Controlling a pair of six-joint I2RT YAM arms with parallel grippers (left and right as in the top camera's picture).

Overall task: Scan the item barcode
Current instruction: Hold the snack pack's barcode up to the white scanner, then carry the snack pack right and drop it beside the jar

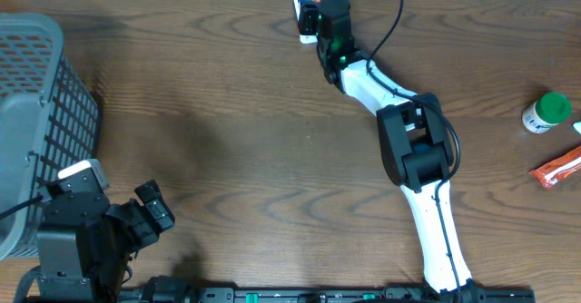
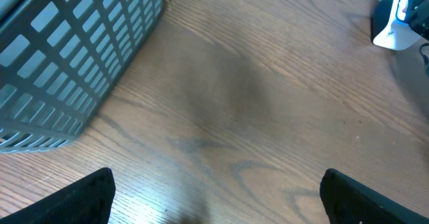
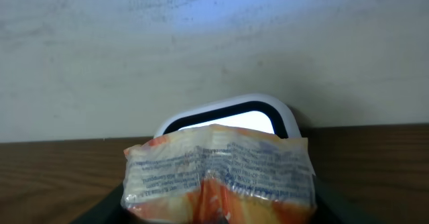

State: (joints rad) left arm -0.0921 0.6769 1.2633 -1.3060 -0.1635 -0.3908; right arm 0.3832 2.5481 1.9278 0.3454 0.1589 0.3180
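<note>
At the surface's far edge, the right pincer (image 1: 311, 17), half-closed, grips the packet (image 3: 218, 170) before the scanner (image 3: 228, 120); next, tilt it until read. Left pincer (image 2: 214, 198) wide, empty.

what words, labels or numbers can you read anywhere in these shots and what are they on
Nothing here reads clearly enough to quote.
snack packet, held in front of the scanner: rows of blue print, too blurred to read.
green-capped bottle: label too small to read.
orange wrapper at the right edge: print too small to read.
scanner and basket: no markings visible.
</note>
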